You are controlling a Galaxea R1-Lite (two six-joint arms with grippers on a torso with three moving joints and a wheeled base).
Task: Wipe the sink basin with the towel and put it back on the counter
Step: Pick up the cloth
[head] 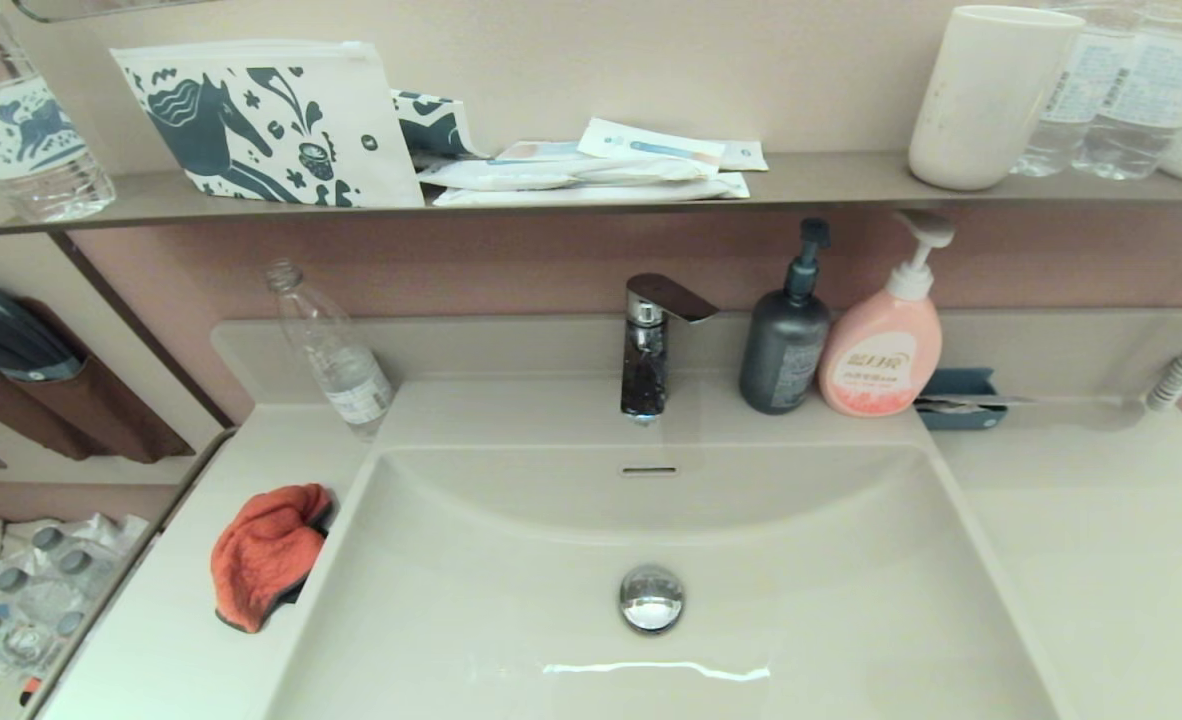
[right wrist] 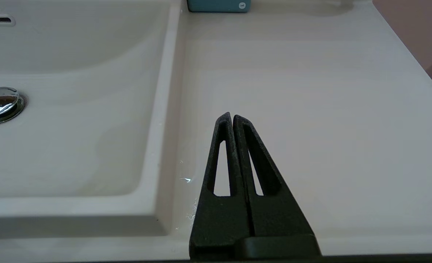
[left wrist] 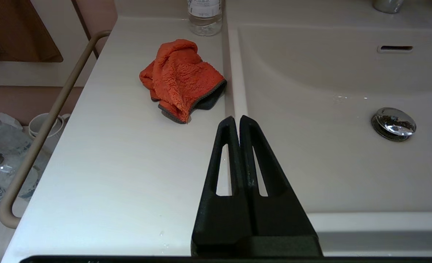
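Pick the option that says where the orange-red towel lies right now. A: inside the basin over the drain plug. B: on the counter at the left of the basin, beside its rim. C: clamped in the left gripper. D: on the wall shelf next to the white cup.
B: the towel lies bunched on the counter beside the left rim of the sink basin, held by neither gripper.

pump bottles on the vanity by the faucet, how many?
2. The dark grey pump bottle stands just right of the faucet; the pink pump bottle stands right beside it, against the back ledge. None looks hidden.
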